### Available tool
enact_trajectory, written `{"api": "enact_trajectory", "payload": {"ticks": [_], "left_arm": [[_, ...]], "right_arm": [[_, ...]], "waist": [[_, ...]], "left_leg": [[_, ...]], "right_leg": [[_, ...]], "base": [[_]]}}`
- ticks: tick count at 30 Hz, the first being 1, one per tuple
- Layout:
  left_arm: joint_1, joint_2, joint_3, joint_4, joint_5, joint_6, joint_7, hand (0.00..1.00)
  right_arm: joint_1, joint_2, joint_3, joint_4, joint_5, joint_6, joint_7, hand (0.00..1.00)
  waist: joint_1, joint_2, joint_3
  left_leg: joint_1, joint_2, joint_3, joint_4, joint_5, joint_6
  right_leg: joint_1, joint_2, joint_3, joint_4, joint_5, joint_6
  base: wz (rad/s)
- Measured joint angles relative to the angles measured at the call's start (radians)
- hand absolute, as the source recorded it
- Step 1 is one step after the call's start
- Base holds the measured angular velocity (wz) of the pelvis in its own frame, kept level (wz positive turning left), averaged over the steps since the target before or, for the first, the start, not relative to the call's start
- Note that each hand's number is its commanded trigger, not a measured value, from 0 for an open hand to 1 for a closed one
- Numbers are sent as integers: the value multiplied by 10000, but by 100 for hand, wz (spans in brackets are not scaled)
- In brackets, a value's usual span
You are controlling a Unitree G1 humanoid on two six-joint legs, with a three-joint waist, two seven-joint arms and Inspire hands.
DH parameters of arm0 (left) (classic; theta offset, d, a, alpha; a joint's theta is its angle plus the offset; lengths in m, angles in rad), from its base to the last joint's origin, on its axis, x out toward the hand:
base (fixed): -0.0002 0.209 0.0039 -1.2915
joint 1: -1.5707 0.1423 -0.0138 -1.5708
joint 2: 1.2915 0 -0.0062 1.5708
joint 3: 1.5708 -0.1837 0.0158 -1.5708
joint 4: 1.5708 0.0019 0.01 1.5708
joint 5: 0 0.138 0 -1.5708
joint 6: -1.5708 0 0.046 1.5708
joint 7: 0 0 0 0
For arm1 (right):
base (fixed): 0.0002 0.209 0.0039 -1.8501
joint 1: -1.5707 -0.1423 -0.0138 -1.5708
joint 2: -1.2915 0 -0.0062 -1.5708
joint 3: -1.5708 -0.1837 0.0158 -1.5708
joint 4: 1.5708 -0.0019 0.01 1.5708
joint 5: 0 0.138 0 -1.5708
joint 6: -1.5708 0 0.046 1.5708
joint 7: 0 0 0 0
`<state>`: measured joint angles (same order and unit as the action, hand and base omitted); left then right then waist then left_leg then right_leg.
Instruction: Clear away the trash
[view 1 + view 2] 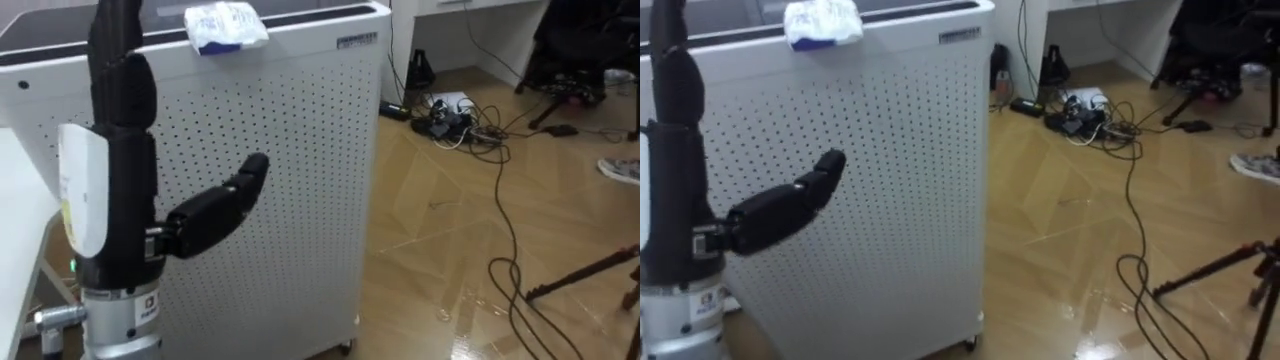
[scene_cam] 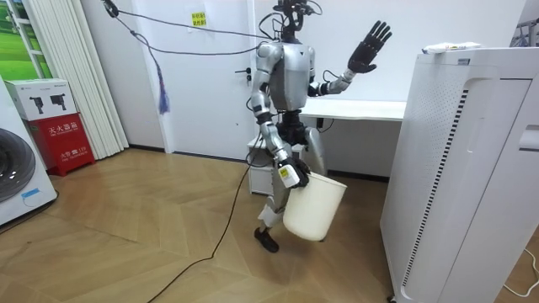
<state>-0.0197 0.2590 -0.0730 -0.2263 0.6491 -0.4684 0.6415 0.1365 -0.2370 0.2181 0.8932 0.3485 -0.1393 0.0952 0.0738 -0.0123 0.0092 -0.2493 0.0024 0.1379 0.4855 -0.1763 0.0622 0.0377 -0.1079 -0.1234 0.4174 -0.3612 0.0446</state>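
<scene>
The left hand [image 1: 125, 170] is raised upright and empty, fingers straight and spread, thumb jutting toward 2 o'clock. At 1 o'clock from it, a crumpled white-and-blue packet [image 1: 226, 26] lies atop the white perforated cabinet [image 1: 290, 180]. The lowered right hand [image 2: 291, 175] grips a white bucket [image 2: 316, 209].

Cut short by the eye views' top edge: left hand [image 1: 125, 130]. Plain to see in the room view: right hand [image 2: 290, 175] at the bucket [image 2: 316, 209].
</scene>
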Motion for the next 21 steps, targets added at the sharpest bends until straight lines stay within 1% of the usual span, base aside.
{"api": "enact_trajectory", "payload": {"ticks": [1, 2, 3, 4, 5, 6, 7, 8, 9, 10, 11, 12, 13, 14, 15, 16, 17, 18, 19, 21], "left_arm": [[-135, -3, -4, -3, 36, 1, -9, 0], [-240, -7, -4, -2, 48, 1, -9, 0], [-395, -22, -4, 0, 103, 0, -4, 0], [-493, -11, -27, 1, 197, -2, -4, 0], [-533, -12, -44, 1, 257, -10, 3, 0], [-570, 6, -46, 2, 412, -62, 39, 0], [-583, 14, -48, 2, 500, -111, 67, 0], [-584, 15, -51, 2, 538, -118, 77, 0], [-633, 20, -52, 1, 549, -120, 83, 0], [-815, 48, -74, 1, 532, -89, 86, 0], [-912, 63, -106, 2, 527, -49, 86, 0], [-1054, 69, -142, 2, 526, 41, 106, 0], [-1092, 89, -157, 3, 530, 77, 118, 0], [-1090, 111, -163, 7, 545, 90, 119, 0], [-1091, 178, -159, 15, 579, 108, 108, 0], [-1089, 315, -112, 14, 622, 111, 104, 0], [-1064, 349, -65, 28, 642, 113, 105, 0], [-1034, 369, -42, 15, 697, 144, 84, 0], [-1050, 373, 97, -28, 764, 138, 94, 0], [-1065, 414, 285, -32, 953, 207, 90, 0]], "right_arm": [[-2, 50, 17, 30, -8, 3, 1, 100], [-2, 68, 38, 32, -4, 6, 21, 100], [-6, 85, 55, 26, 6, 15, 93, 100], [-6, 74, 65, 16, 14, 15, 152, 100], [-8, 65, 71, 15, 14, 15, 166, 100], [-16, 57, 72, -34, 14, 14, 172, 100], [-75, 55, 70, -59, -2, 13, 164, 100], [-113, 55, 70, -63, -19, 12, 162, 100], [-213, 55, 69, -83, -33, 10, 142, 100], [-290, 55, 69, -162, -34, 11, 126, 100], [-316, 60, 78, -171, -33, 11, 135, 100], [-389, 58, 89, -178, -33, 15, 180, 100], [-388, 55, 87, -341, -26, 15, 186, 100], [-371, 53, 83, -432, -26, 14, 186, 100], [-364, 52, 80, -461, -37, -27, 192, 100], [-323, 50, 51, -454, -70, -26, 175, 100], [-301, 32, 45, -447, -102, -17, 168, 100], [-149, 30, -40, -444, -233, -8, 154, 100], [-165, 7, -74, -421, -379, -6, 104, 100], [-155, -15, -70, -419, -463, -6, 93, 100]], "waist": [[36, 37, -6], [37, 51, 6], [33, 74, 24], [-6, 92, 43], [-5, 61, 63], [6, -4, 103], [2, 27, 124], [-9, 64, 120], [-49, 143, 105], [-55, 318, 107], [-71, 353, 120], [-65, 373, 123], [-109, 391, 128], [-131, 417, 144], [-187, 421, 149], [-234, 378, 148], [-243, 431, 158], [-292, 494, 69], [-168, 549, 30], [-131, 552, 35]], "left_leg": [[5, -28, 12, 160, -239, 28], [34, -46, 31, 206, -347, 56], [169, -150, 48, 251, -499, 117], [371, -269, 85, 264, -660, 217], [487, -348, 90, 270, -745, 256], [680, -510, 121, 289, -909, 346], [832, -625, 151, 326, -1071, 434], [879, -665, 155, 337, -1141, 481], [879, -704, 120, 363, -1231, 568], [888, -709, -21, 316, -1254, 603], [893, -691, -109, 268, -1251, 609], [892, -616, -165, 156, -1249, 608], [943, -538, -210, 41, -1248, 606], [1005, -510, -274, -22, -1244, 598], [1155, -499, -378, -166, -1232, 574], [1336, -525, -372, -268, -1276, 501], [1421, -503, -436, -268, -1316, 448], [1598, -473, -564, -461, -1323, 378], [1693, -435, -561, -600, -1278, 300], [1829, -380, -593, -776, -1220, 227]], "right_leg": [[13, -167, -188, 261, -64, 108], [1, -225, -254, 430, -89, 144], [-25, -399, -370, 947, -114, 188], [-62, -627, -495, 1595, -114, 189], [-97, -731, -512, 1871, -114, 189], [-214, -916, -534, 2435, -99, 215], [-260, -1079, -511, 2787, -51, 292], [-258, -1120, -503, 2878, -11, 338], [-358, -1186, -562, 3085, 143, 463], [-555, -1174, -574, 3343, 413, 450], [-635, -1157, -556, 3385, 353, 465], [-895, -1057, -494, 3164, 117, 445], [-1236, -893, -386, 2748, -45, 389], [-1376, -832, -388, 2478, -53, 387], [-1616, -785, -408, 1692, 33, 340], [-1717, -781, -406, 730, 632, 325], [-1724, -709, -363, 693, 1054, 434], [-1510, -568, -446, 411, 1119, 429], [-1314, -466, -445, 141, 1154, 385], [-1130, -390, -458, -89, 1178, 369]], "base": [[0], [5], [13], [14], [13], [5], [3], [5], [11], [16], [15], [9], [7], [16], [18], [21], [20], [9], [4], [0]]}}
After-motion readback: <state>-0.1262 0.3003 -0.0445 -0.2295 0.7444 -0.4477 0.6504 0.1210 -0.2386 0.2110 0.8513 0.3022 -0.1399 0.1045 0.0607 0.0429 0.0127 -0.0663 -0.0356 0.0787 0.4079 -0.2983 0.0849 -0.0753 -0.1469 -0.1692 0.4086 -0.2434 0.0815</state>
